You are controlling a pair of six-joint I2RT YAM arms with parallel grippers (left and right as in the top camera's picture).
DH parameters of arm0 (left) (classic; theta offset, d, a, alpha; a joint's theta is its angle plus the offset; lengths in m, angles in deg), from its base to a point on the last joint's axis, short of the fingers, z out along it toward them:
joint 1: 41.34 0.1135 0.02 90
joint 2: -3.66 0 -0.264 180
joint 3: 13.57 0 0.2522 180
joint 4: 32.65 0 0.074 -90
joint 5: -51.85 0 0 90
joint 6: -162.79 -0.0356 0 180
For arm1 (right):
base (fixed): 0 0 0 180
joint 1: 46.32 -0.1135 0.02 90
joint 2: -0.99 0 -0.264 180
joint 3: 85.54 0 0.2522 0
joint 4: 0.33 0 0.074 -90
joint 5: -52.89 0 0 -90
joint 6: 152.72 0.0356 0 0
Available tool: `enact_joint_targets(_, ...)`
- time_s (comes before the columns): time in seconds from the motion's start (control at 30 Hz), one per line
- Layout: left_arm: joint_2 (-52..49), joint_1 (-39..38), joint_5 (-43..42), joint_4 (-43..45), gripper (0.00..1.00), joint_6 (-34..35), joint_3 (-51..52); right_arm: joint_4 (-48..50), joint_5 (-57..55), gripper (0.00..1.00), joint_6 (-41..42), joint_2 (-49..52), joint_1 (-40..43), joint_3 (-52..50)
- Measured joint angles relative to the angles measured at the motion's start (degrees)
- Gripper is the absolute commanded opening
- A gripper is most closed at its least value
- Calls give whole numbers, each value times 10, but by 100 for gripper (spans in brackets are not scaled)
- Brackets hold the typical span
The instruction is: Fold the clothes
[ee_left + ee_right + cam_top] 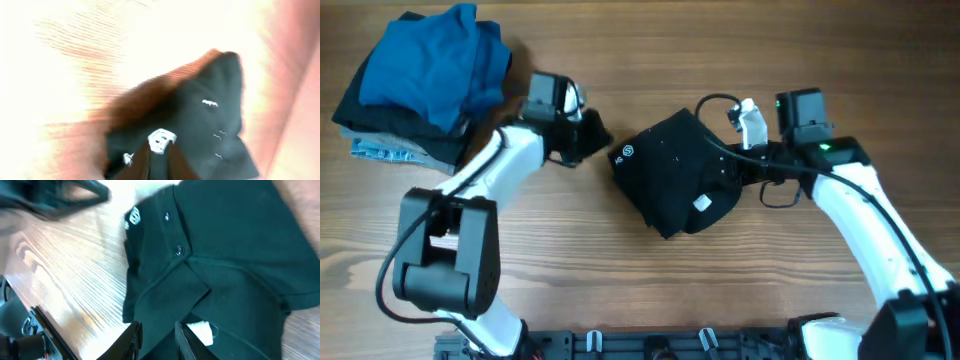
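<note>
The black shirt [670, 175] lies in a compact folded bundle at the middle of the table, with its white logo [627, 152] at the left and its white label [702, 203] near the front. My left gripper [592, 135] is just left of the bundle, apart from it. In the blurred left wrist view its fingers [159, 162] are slightly apart and point at the logo [161, 140]. My right gripper [725, 175] is above the bundle's right side. In the right wrist view its fingers [157, 340] close in the air above the shirt [225, 255] beside the label [201, 331].
A stack of folded garments stands at the back left, with a bright blue one [435, 60] on top and a pale blue-grey one [380, 150] at the bottom. Bare wooden table [650, 290] lies in front of the shirt.
</note>
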Motion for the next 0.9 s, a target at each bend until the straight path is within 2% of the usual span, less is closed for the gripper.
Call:
enact_joint_targets(0.03,0,3,-31,-40,56,-27,-28,7,-3,18,6,25,-11,0)
enact_joint_targets(0.1,0,-4,-55,-87,78,-52,-35,27,-11,16,16,56,-20,0)
enact_joint_targets(0.2,0,-24,-71,-179,96,-66,-35,33,-77,16,80,134,-27,0)
enact_joint_targets(0.27,0,-42,-73,-201,100,-72,-31,38,-118,17,124,168,-26,0)
enact_joint_targets(0.33,0,-52,-68,-176,100,-60,-13,40,-128,17,141,174,-26,0)
enact_joint_targets(0.4,-1,-60,-62,-116,100,-24,27,42,-134,17,152,175,-26,0)
enact_joint_targets(0.47,1,-66,-71,-5,100,43,92,43,-136,17,156,175,-26,0)
enact_joint_targets(0.63,2,-114,-83,141,100,146,133,42,-140,17,162,175,-26,0)
enact_joint_targets(0.67,-6,-127,-84,162,96,162,132,42,-140,17,163,175,-26,0)
enact_joint_targets(0.7,-14,-134,-86,182,87,175,131,42,-140,17,163,175,-26,0)
enact_joint_targets(0.77,-49,-143,-99,253,56,200,124,42,-141,17,163,175,-26,0)
enact_joint_targets(0.8,-70,-145,-106,287,37,211,119,42,-141,17,163,175,-26,0)
enact_joint_targets(0.87,-95,-145,-108,309,7,212,119,42,-142,17,163,175,-26,0)
enact_joint_targets(0.9,-99,-144,-106,308,4,205,120,41,-142,17,163,175,-26,0)
